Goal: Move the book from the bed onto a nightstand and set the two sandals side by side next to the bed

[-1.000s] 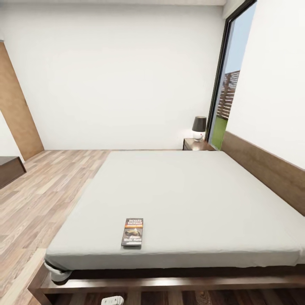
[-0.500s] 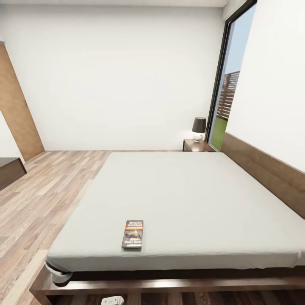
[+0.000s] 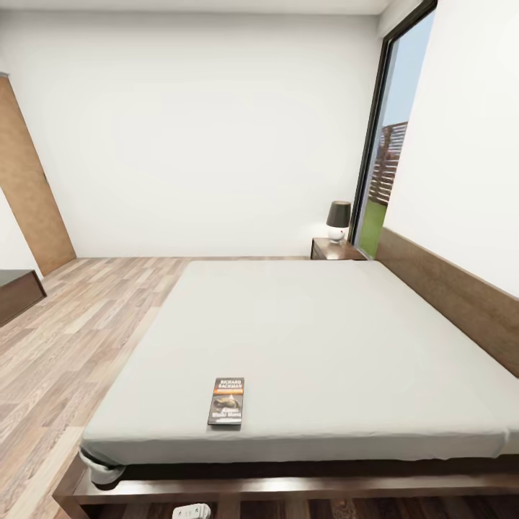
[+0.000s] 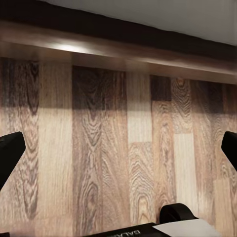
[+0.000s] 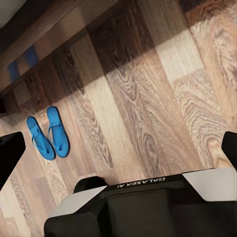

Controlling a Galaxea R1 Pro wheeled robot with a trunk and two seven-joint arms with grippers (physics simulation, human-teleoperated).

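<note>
One dark paperback book (image 3: pixel 226 401), orange band, white lettering

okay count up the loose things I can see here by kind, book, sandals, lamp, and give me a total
book: 1, lying on the bed
sandals: 2, blue, side by side on the wood floor
lamp: 1, on the nightstand
Total: 4

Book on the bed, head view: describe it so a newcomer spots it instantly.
Find the large bed with the pale grey mattress. Near its foot edge, left of centre, lies the book, flat. It is a thin dark paperback with white lettering and an orange band.
</note>
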